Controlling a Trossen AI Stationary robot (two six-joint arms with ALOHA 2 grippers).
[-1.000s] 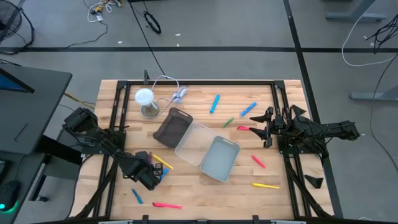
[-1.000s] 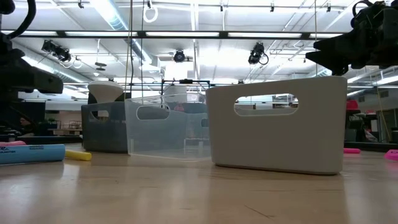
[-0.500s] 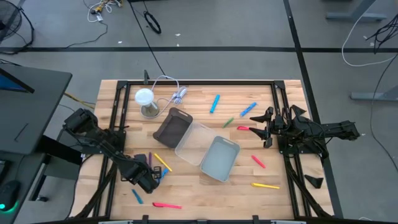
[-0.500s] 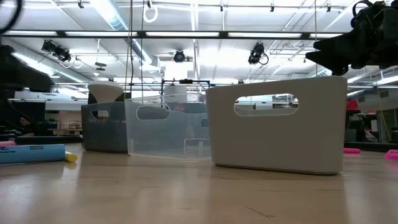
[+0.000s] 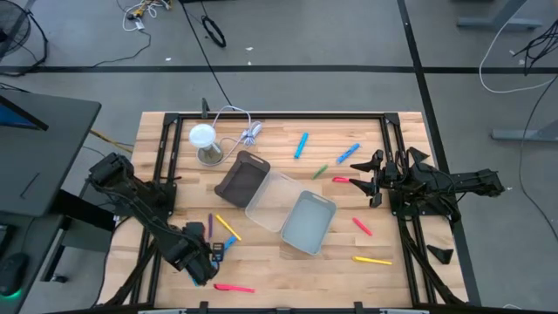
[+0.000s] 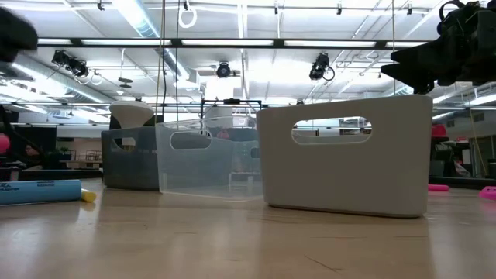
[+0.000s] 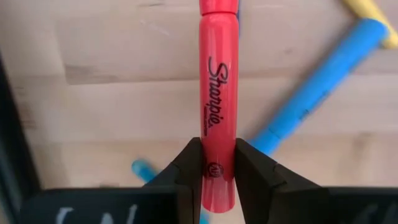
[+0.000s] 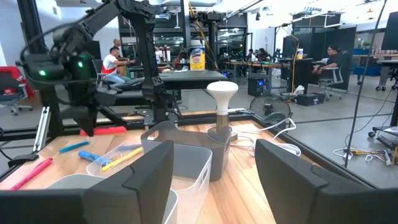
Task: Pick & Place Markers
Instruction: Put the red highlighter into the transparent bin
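At lower left of the high view, you see the left gripper (image 5: 199, 262) clamped on a red marker (image 7: 219, 93), held above the table (image 5: 288, 262). Loose markers (image 5: 228, 228) lie beside it, others right of the bins (image 5: 305, 222). At right, the right gripper (image 5: 373, 179) hovers with fingers (image 8: 149, 171) spread wide, holding nothing.

Robotics lab, desks (image 8: 186, 73), ceiling lights (image 6: 225, 70)
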